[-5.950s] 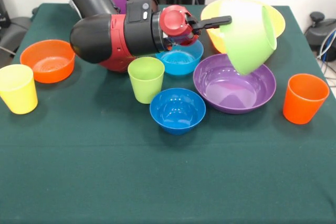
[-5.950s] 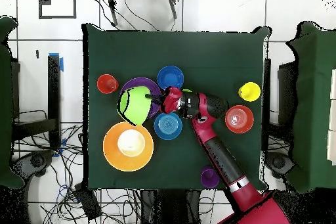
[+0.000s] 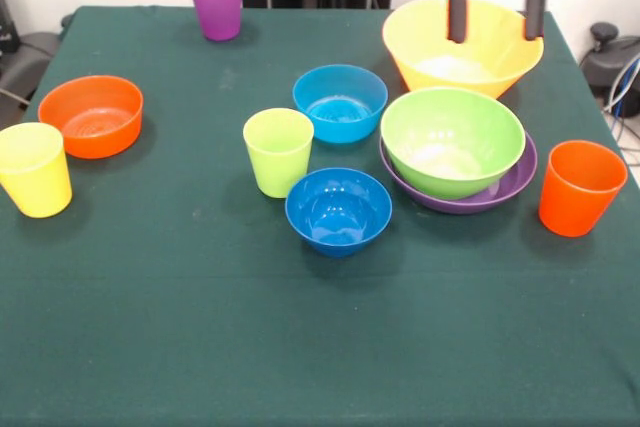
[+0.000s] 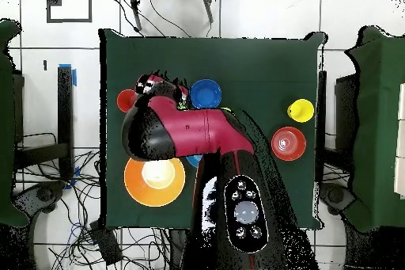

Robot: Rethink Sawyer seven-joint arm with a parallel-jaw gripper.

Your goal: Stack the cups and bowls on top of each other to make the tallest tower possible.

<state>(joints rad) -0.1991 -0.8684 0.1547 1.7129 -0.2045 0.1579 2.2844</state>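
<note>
From the front I see the gripper (image 3: pixel 494 12) hanging w/ fingers spread wide, holding nothing, high up near the green bowl, in front of the big yellow bowl (image 3: pixel 463 45) at the back; the green bowl (image 3: pixel 452 139) sits inside the purple bowl (image 3: pixel 505 185), w/ the orange cup (image 3: pixel 579 187) just beside them. That view also shows the light blue bowl (image 3: pixel 340 102), dark blue bowl (image 3: pixel 338 209), green cup (image 3: pixel 278 150), orange bowl (image 3: pixel 92 115), yellow cup (image 3: pixel 35 169) & purple cup (image 3: pixel 216 3), all apart on the table (image 3: pixel 200 327). From above the red arm (image 4: pixel 186 131) covers most of the middle, so I only make out the yellow bowl, dark blue bowl, orange bowl, orange cup & yellow cup there.
</note>
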